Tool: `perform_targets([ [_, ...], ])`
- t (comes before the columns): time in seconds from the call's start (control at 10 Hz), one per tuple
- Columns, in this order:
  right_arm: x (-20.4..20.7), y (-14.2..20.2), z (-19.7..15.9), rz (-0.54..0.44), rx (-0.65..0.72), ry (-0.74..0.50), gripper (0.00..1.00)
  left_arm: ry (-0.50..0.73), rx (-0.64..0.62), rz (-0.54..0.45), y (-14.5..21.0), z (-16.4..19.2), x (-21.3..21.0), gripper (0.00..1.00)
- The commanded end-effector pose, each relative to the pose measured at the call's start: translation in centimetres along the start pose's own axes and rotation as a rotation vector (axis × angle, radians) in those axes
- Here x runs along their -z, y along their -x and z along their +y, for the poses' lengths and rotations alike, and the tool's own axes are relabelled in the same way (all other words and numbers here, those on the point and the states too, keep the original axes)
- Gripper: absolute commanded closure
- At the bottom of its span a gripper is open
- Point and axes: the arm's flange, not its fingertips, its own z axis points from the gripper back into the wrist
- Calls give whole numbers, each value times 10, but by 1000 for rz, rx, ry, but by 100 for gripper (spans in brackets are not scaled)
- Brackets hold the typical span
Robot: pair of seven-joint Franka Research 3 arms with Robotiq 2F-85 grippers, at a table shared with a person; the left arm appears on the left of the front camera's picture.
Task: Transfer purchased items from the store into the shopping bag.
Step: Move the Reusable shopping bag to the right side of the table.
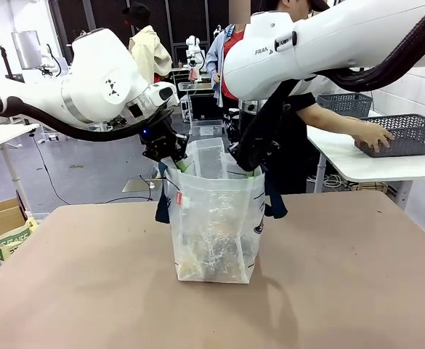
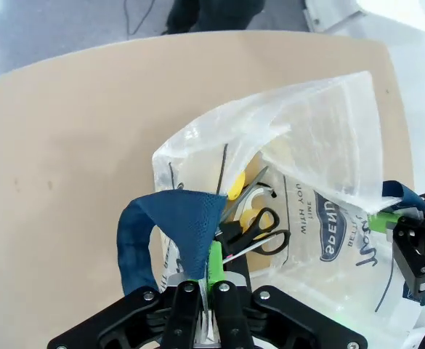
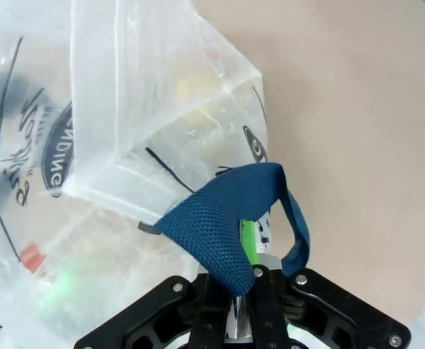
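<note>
The shopping bag (image 1: 216,218), translucent with navy handles, stands upright in the middle of the tan table (image 1: 343,283). My left gripper (image 1: 170,156) is shut on the bag's left rim beside a navy handle (image 2: 179,218). At the right rim, by the other navy handle (image 3: 227,218), my right gripper (image 1: 248,166) is shut on the plastic, and the two hold the mouth open. The left wrist view looks down past my left gripper (image 2: 208,270) into the shopping bag (image 2: 321,167), where purchased items lie: black-handled scissors (image 2: 259,231) and a yellow piece (image 2: 235,185). My right gripper (image 3: 245,251) pinches the shopping bag (image 3: 147,109).
Across the table a person rests a hand (image 1: 372,134) on a dark grey lattice basket (image 1: 412,134) on a white side table (image 1: 372,166). A second basket (image 1: 346,104) stands behind it. A cardboard box (image 1: 1,218) sits on the floor at the left.
</note>
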Motion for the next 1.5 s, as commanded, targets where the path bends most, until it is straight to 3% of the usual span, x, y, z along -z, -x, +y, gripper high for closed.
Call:
perform_targets([
  [0.0,2,-4,4,17,-45,10,100,9,-25,87,-3,-9,-3,100],
  [0.1,0,0,0,0,0,0,100,0,0,0,0,0,0,100],
  [0.4,0,-1,8,-16,20,-14,100,18,-33,47,-1,-5,5,100],
  [1.0,5,-12,30,-43,72,-117,100,176,-19,18,-12,-16,8,100],
  [1.4,11,-31,38,-52,108,-101,100,209,5,49,-16,-23,13,100],
])
